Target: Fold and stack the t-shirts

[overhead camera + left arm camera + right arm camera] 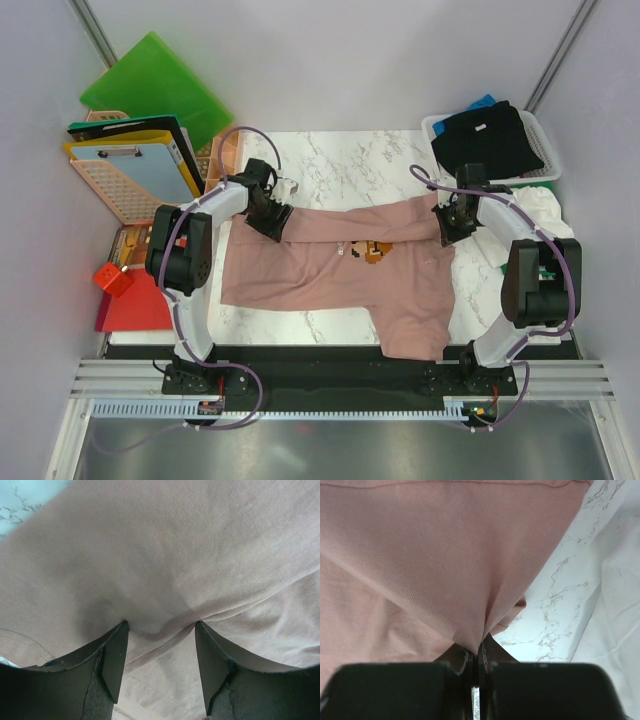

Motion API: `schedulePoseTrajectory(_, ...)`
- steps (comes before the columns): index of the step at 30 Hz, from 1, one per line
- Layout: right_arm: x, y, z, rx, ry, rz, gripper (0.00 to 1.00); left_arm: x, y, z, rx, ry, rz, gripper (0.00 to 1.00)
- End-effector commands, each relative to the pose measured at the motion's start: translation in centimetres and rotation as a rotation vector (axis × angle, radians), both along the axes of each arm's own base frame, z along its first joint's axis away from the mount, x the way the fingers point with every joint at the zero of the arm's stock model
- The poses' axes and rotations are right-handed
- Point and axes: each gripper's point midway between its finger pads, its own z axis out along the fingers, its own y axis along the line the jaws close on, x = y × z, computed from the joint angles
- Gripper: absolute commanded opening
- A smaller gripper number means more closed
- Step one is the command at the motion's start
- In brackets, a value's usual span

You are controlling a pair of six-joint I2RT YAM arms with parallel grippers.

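A dusty pink t-shirt (330, 270) with a small pixel print (370, 252) lies spread across the marble table (340, 160). My left gripper (270, 218) sits at the shirt's far left corner. In the left wrist view its jaws stand apart, fingertips (122, 630) pressed into the pink cloth (160, 555), a hem running between them. My right gripper (447, 225) is at the far right corner, shut on a pinch of pink cloth (420, 555) that bunches at my right gripper (479, 647). A black t-shirt (490, 135) over a blue one (483, 103) fills the white basket (540, 135).
White cloth (548, 212) lies on the table under the right arm, seen also as white cloth (615, 605). At the left stand a green folder (155, 90), clipboards (135, 160), peach baskets (115, 195), a red folder (130, 312) and an orange-red block (113, 280).
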Motion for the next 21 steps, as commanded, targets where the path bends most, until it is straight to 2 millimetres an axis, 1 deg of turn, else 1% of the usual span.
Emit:
schedulePoseTrajectory(1, 0.3, -0.1, 1.6, 0.002, -0.047, -0.004, 0.00, -0.5, 0.0, -1.4, -0.002, 0.022, -0.017, 0.63)
schedulePoseTrajectory(3, 0.7, 0.1, 2.0, 0.011, -0.056, 0.000, 0.00, -0.6, 0.0, -1.5, -0.001, 0.020, -0.017, 0.63)
schedulePoseTrajectory(4, 0.9, 0.1, 2.0, 0.011, -0.059, -0.002, 0.05, -0.7, 0.1, -1.5, -0.001, 0.022, -0.017, 0.63)
schedulePoseTrajectory(5, 1.6, 0.1, 2.5, 0.011, -0.074, -0.005, 0.08, -0.7, 0.0, -1.5, -0.003, 0.023, -0.016, 0.63)
schedulePoseTrajectory(6, 2.1, 0.1, 2.1, 0.014, -0.067, -0.009, 0.10, -0.8, 0.0, -1.5, -0.008, 0.025, -0.014, 0.63)
schedulePoseTrajectory(7, 2.6, 0.2, 2.1, 0.019, -0.072, -0.012, 0.18, -0.8, 0.0, -1.5, -0.011, 0.025, -0.014, 0.63)
schedulePoseTrajectory(8, 3.7, 0.3, 2.7, 0.028, -0.093, -0.013, 0.22, -0.8, -0.1, -1.5, -0.011, 0.026, -0.013, 0.62)
schedulePoseTrajectory(9, 4.2, 0.6, 2.1, 0.042, -0.073, -0.027, 0.24, -0.8, -0.2, -1.5, -0.014, 0.027, -0.012, 0.63)
schedulePoseTrajectory(10, 4.9, 0.8, 2.3, 0.058, -0.080, -0.030, 0.25, -0.8, -0.2, -1.6, -0.016, 0.030, -0.011, 0.63)
schedulePoseTrajectory(11, 6.3, 1.3, 3.3, 0.086, -0.109, -0.028, 0.25, -0.9, -0.1, -1.7, -0.014, 0.032, -0.011, 0.62)
schedulePoseTrajectory(12, 6.9, 1.6, 2.7, 0.101, -0.093, -0.042, 0.24, -1.0, -0.2, -1.7, -0.013, 0.034, -0.012, 0.62)
schedulePoseTrajectory(13, 7.5, 2.1, 2.9, 0.108, -0.094, -0.040, 0.24, -1.0, -0.1, -1.8, -0.011, 0.034, -0.012, 0.62)
schedulePoseTrajectory(14, 9.0, 2.4, 4.1, 0.111, -0.127, -0.038, 0.24, -1.0, -0.1, -1.8, -0.011, 0.035, -0.012, 0.62)
schedulePoseTrajectory(15, 9.5, 3.3, 3.5, 0.114, -0.111, -0.024, 0.24, -1.0, -0.1, -1.8, -0.009, 0.034, -0.011, 0.62)
schedulePoseTrajectory(16, 10.0, 3.8, 3.6, 0.118, -0.112, -0.030, 0.25, -1.1, -0.1, -1.8, -0.008, 0.034, -0.012, 0.62)
schedulePoseTrajectory(17, 11.0, 4.2, 4.3, 0.120, -0.135, -0.028, 0.27, -1.1, -0.1, -1.7, -0.008, 0.034, -0.012, 0.62)
schedulePoseTrajectory(18, 11.3, 4.7, 3.5, 0.116, -0.119, -0.021, 0.29, -1.1, -0.1, -1.7, -0.010, 0.034, -0.013, 0.62)
schedulePoseTrajectory(19, 11.9, 5.0, 3.4, 0.117, -0.123, -0.021, 0.43, -1.2, -0.1, -1.8, -0.011, 0.038, -0.012, 0.62)
schedulePoseTrajectory(20, 12.6, 5.5, 3.7, 0.118, -0.136, -0.014, 0.49, -1.2, -0.1, -1.7, -0.012, 0.036, -0.013, 0.62)
schedulePoseTrajectory(21, 13.0, 5.5, 2.5, 0.112, -0.114, -0.017, 0.56, -1.2, -0.1, -1.8, -0.012, 0.038, -0.012, 0.62)
